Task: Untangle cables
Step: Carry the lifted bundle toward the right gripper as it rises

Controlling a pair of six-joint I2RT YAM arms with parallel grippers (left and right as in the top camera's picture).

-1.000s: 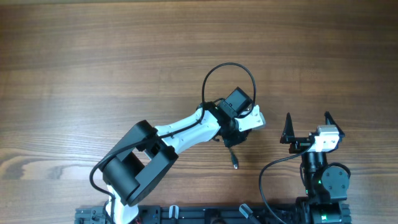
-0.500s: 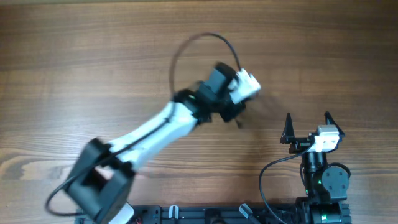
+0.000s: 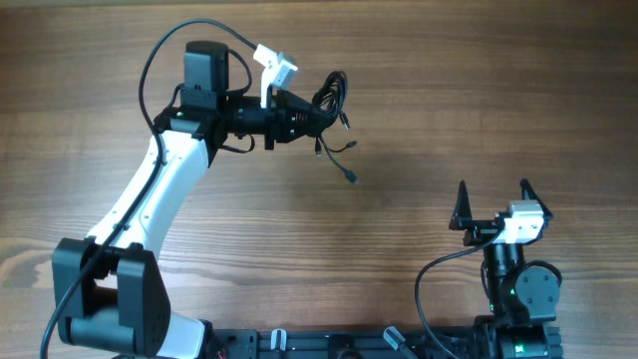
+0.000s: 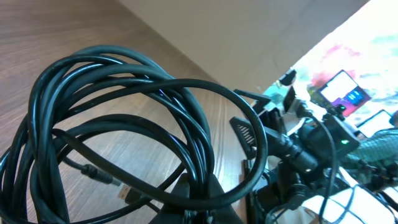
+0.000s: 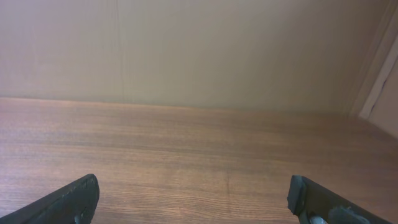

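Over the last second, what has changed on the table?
The left tool closed on the cables and lifted them from the middle of the table up and toward its far edge. The right tool stayed parked and open.

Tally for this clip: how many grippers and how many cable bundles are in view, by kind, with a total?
Grippers: 2 (left gripper shut on the cable bundle; right gripper open, holding nothing)
Cable bundles: 1 (cords too tangled to count separately)
Total: 3
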